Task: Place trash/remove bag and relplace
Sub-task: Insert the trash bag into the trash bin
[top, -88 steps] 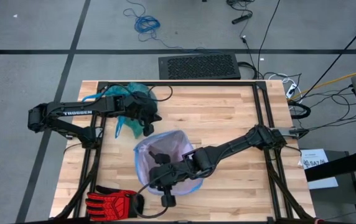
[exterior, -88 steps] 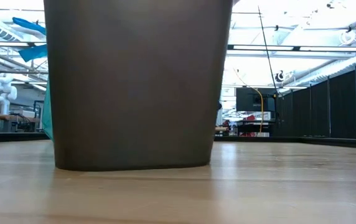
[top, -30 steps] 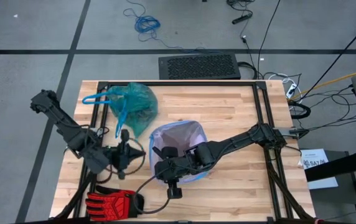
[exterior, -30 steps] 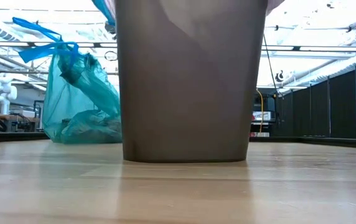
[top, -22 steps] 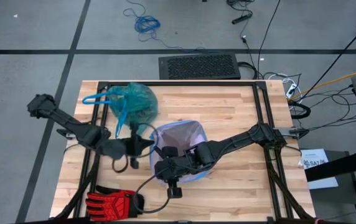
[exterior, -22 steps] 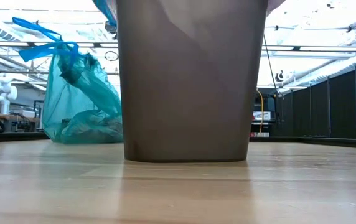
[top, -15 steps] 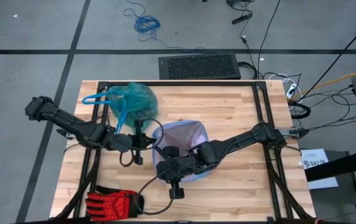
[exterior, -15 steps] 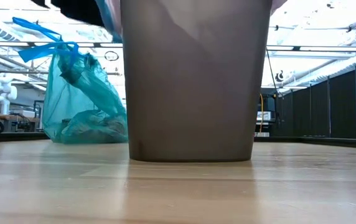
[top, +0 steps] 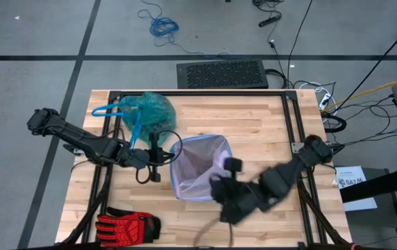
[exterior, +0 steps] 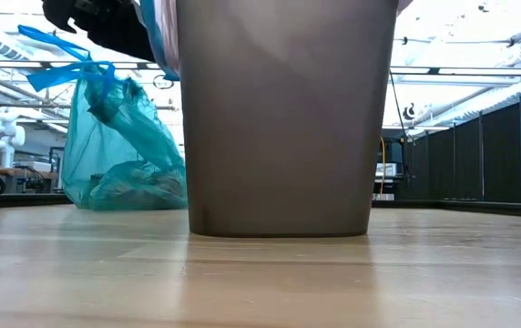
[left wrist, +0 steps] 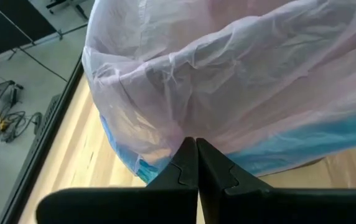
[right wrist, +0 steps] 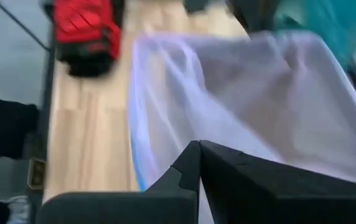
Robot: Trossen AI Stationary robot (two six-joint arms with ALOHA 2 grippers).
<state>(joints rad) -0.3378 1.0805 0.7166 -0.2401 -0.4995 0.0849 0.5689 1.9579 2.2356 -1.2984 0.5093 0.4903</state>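
Note:
A grey-brown bin [exterior: 283, 118] stands mid-table, lined with a pale lilac bag [top: 200, 165] whose blue-edged rim folds over the bin's top. The teal-green bag [top: 150, 114] with blue drawstring loops rests on its bottom at the far left of the table [exterior: 115, 150]. No loose trash is in view. My left gripper [top: 159, 157] is shut at the bin's left rim, high at the top of the low view [exterior: 106, 27]. My right gripper [right wrist: 198, 144] is shut, just off the bin's near-right side [top: 219, 182], and points at the lilac bag's opening. My left gripper's shut fingertips [left wrist: 190, 149] meet the lilac bag's hanging overhang [left wrist: 187, 127] on the bin's left side, coming level from the table's left. Whether any plastic is between the fingers, I cannot tell. My right gripper: I cannot tell whether it touches the lilac bag.
A red-and-black glove [top: 125, 226] lies at the table's near left corner. Black frame rails [top: 296, 125] run along the table's left, far and right sides. Bare wood shows on the right half and far middle of the table.
My left gripper has moved from the near-left part of the table toward the far edge and right, up to the bin's left rim. My right gripper has pulled back out of the bin toward the table's near right, fast enough to blur.

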